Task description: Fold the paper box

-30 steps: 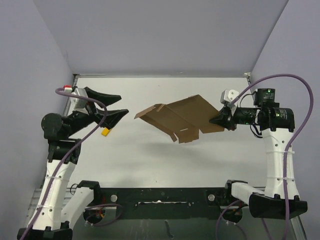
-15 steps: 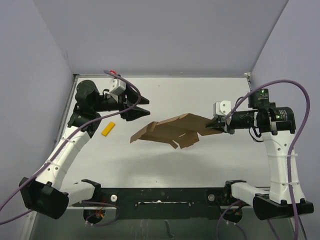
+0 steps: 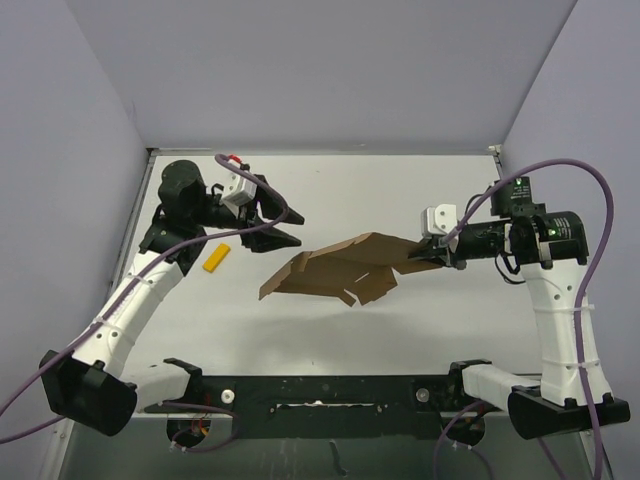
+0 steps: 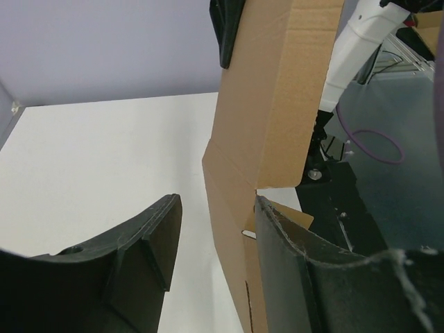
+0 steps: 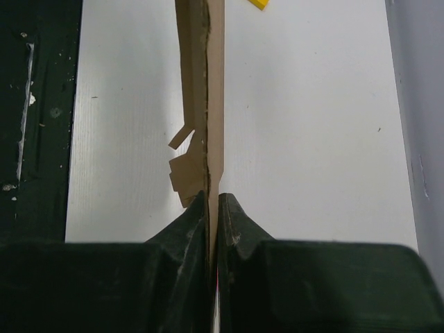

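The paper box [image 3: 335, 272] is a flat brown cardboard die-cut sheet, held in the air over the table's middle. My right gripper [image 3: 430, 253] is shut on its right edge; in the right wrist view the sheet [image 5: 205, 90] stands edge-on between the closed fingers. My left gripper [image 3: 290, 227] is open at the sheet's upper left end. In the left wrist view the cardboard [image 4: 267, 139] runs between the two spread fingers [image 4: 149, 236], close to the right one. I cannot tell if it touches.
A small yellow block [image 3: 215, 258] lies on the white table [image 3: 330, 190] at the left, under the left arm. It also shows at the top of the right wrist view [image 5: 259, 3]. Purple walls stand at the back and sides. A black frame runs along the near edge.
My left arm has swung from the left side over to the sheet's left end, still open. My right gripper has tilted the sheet flatter and lowered its left end.
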You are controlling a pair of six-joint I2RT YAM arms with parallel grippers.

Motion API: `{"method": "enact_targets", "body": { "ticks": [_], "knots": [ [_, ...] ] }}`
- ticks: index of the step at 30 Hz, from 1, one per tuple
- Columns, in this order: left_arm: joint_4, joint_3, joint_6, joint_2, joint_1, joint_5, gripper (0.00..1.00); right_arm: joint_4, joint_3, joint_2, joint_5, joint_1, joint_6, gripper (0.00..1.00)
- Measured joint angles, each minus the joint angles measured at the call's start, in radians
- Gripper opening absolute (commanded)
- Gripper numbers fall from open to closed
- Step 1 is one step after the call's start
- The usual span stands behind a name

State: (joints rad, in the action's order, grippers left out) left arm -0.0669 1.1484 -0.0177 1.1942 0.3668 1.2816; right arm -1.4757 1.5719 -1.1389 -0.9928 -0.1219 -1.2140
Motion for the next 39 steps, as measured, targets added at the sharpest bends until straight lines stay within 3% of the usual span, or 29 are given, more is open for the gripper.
{"method": "enact_targets", "body": {
  "ticks": [25,39],
  "knots": [
    [0.026,-0.007,0.045,0.071,0.048,0.078,0.43,0.051,0.035,-0.039,0.039,-0.011,0.071,0.0],
    [0.056,-0.005,0.101,0.108,0.075,0.037,0.08,0.054,0.05,-0.058,0.05,-0.011,0.095,0.0]
  ]
}}
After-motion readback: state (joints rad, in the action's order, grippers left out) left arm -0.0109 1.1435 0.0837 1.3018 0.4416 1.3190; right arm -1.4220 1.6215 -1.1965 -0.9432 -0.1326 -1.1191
